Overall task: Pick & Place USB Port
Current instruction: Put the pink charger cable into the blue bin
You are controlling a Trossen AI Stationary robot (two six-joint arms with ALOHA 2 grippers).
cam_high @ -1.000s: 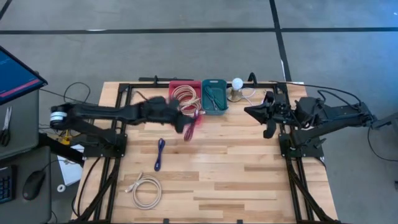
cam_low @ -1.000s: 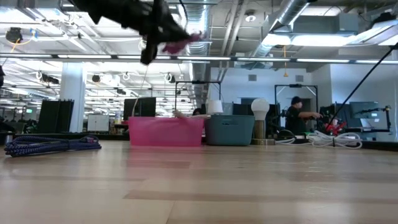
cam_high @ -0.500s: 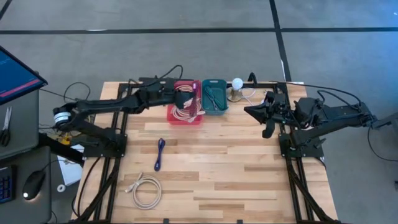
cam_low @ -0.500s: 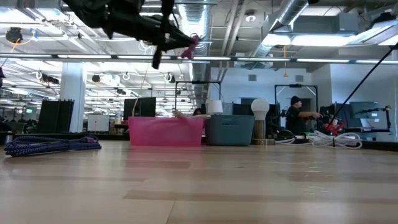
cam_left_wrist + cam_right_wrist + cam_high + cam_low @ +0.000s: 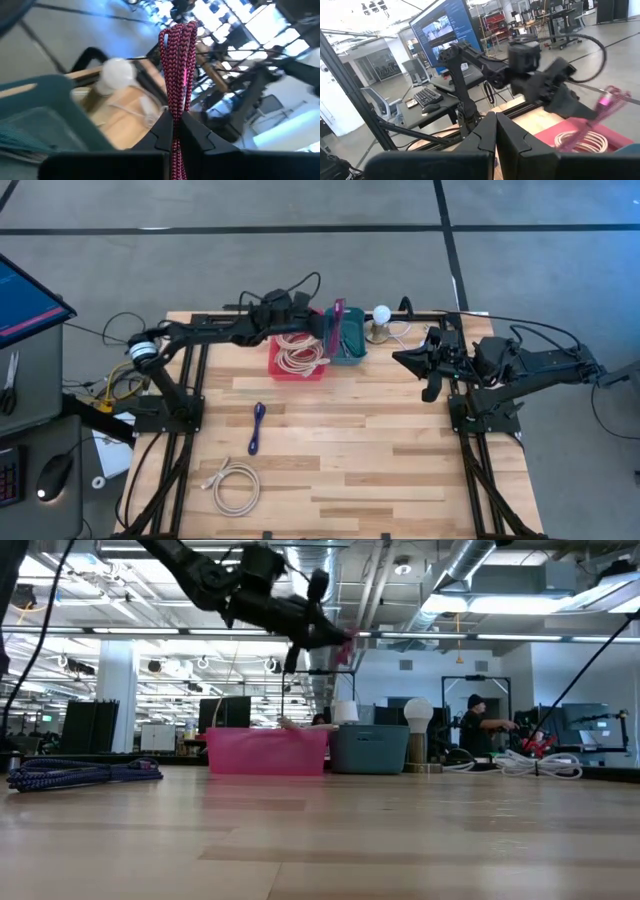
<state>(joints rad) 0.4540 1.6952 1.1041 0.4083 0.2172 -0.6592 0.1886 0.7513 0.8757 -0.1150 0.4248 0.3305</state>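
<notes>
My left gripper (image 5: 324,326) is shut on a bundled pink braided cable (image 5: 337,320) and hovers over the teal bin (image 5: 348,356) at the table's far edge. In the low view, the left gripper (image 5: 335,638) is high above the bins, and the cable (image 5: 347,643) shows as a short pink end. The left wrist view shows the cable (image 5: 178,65) running out past the fingertips, with the teal bin (image 5: 45,110) below. My right gripper (image 5: 400,358) waits shut at the table's right side, touching nothing; its wrist view shows the gripper (image 5: 495,131) pointing at the left arm. My left gripper pinches the pink cable bundle between its two fingers (image 5: 162,131); several strands lie side by side in the hold. The bundle's folded end (image 5: 178,31) sticks out beyond the fingertips. The cable is lifted clear, above the teal bin.
A pink bin (image 5: 280,365) with a coiled pale cable (image 5: 297,350) stands left of the teal bin. A white bulb on a stand (image 5: 381,313) is right of it. A blue cable (image 5: 257,425) and a coiled white cable (image 5: 235,486) lie on the table's left half.
My left gripper, keeping the pink cable, has travelled from over the table just near of the pink bin toward the far edge and to the right, passing over the pink bin and ending above the teal bin. The cable stayed lifted clear throughout.
</notes>
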